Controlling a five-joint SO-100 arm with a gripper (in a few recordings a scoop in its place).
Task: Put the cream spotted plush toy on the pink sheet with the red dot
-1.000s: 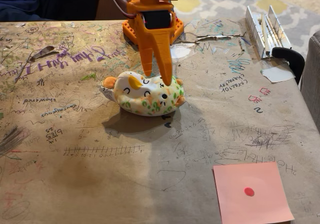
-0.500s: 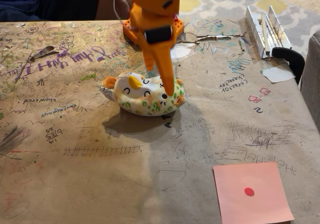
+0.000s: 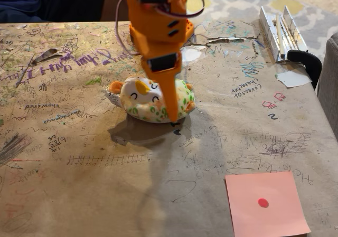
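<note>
Over cream spotted plush toy [image 3: 153, 101], gripper [image 3: 171, 113] tip down at front; jaw gap hidden, can't tell. Straddle body w/ fingers, squeeze mid-body before lifting toward pink sheet [image 3: 266, 202].

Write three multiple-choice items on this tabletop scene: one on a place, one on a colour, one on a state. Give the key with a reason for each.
1. Where in the fixed view does the pink sheet lie?
A. lower right of the table
B. upper left of the table
C. under the plush toy

2. What colour is the robot arm?
A. blue
B. orange
C. black

3. What is the state of the cream spotted plush toy?
A. lying on the brown table, away from the sheet
B. sitting on the red dot
C. hanging high above the table

Key:
1 A, the sheet with its red dot sits near the lower right corner.
2 B, the arm and its pincer are bright orange.
3 A, the toy rests on the scribbled table surface with the pincer tip down in front of it, and the sheet lies bare.
</note>
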